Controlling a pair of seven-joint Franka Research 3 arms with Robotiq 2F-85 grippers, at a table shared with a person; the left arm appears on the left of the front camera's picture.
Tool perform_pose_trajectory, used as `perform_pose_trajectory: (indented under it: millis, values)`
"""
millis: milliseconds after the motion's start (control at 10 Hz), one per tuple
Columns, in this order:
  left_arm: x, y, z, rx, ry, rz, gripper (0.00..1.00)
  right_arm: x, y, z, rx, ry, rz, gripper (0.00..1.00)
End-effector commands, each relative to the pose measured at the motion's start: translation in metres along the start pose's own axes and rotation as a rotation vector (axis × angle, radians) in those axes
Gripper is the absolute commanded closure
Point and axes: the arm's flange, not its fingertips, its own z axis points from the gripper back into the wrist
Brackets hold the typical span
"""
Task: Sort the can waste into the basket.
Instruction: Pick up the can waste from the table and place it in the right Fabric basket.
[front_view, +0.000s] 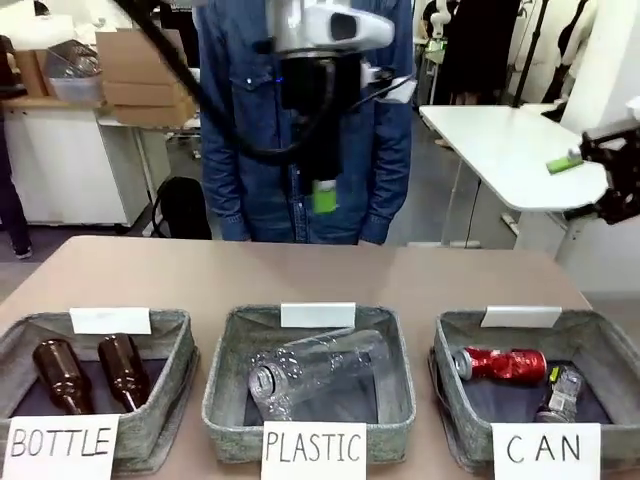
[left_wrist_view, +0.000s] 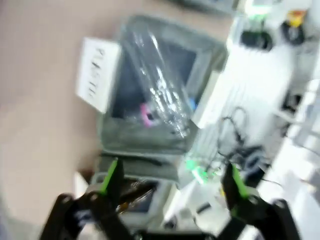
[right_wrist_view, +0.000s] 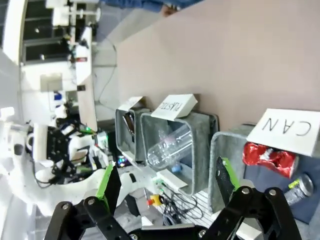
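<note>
Both cans, the red can (front_view: 503, 363) and the black can (front_view: 563, 394), are lying in the CAN basket (front_view: 612, 343), below the raised right tool (right_wrist_view: 167, 184), jaws open and empty; left tool (left_wrist_view: 172, 181), also open, is hovering over the plastic bottle (left_wrist_view: 161, 90), blurred in its wrist view.

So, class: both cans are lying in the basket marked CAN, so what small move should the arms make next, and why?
Probably just keep drawing back, raised: the red can and black can already lie in the basket, and both end effectors are open and empty.

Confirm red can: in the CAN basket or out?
In. The red can lies on its side inside the CAN basket, beside the black can.
</note>
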Motion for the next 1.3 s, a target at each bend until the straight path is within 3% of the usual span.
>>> perform_pose_trajectory:
  millis: [0, 200, 300, 500, 600, 800, 900, 1000, 1100, 1200]
  values:
    - [-0.063, -0.024, -0.024, -0.034, -0.109, 0.016, 0.0, 0.023, 0.01, -0.006, 0.01, 0.038, 0.004, 0.0]
    - [-0.137, -0.011, -0.013, -0.031, -0.333, 0.222, 0.0, 0.035, 0.02, -0.048, 0.06, 0.139, 0.041, 0.0]
    - [-0.171, -0.004, -0.014, -0.048, -0.392, 0.319, 0.0, 0.038, 0.026, -0.071, 0.092, 0.195, 0.049, 0.0]
    - [-0.231, 0.01, -0.024, -0.15, -0.532, 0.465, 0.0, 0.035, 0.046, -0.104, 0.198, 0.277, 0.086, 0.0]
    - [-0.259, 0.016, -0.029, -0.228, -0.683, 0.459, 0.0, 0.031, 0.058, -0.115, 0.273, 0.306, 0.083, 0.0]
    - [-0.305, 0.034, -0.038, -0.456, -1.025, 0.662, 0.0, 0.023, 0.077, -0.117, 0.558, 0.392, -0.115, 0.0]
    - [-0.322, 0.039, -0.041, -0.531, -1.17, 0.728, 0.0, 0.017, 0.079, -0.107, 0.7, 0.386, -0.223, 0.0]
    - [-0.338, 0.043, -0.047, -0.573, -1.297, 0.764, 0.0, 0.01, 0.078, -0.093, 0.787, 0.362, -0.298, 0.0]
    - [-0.351, 0.05, -0.055, -0.635, -1.386, 0.779, 0.0, -0.003, 0.081, -0.078, 0.798, 0.336, -0.333, 0.0]
    - [-0.341, 0.05, -0.04, -0.543, -1.054, 0.708, 0.0, 0.015, 0.082, -0.107, 0.684, 0.429, -0.132, 0.0]
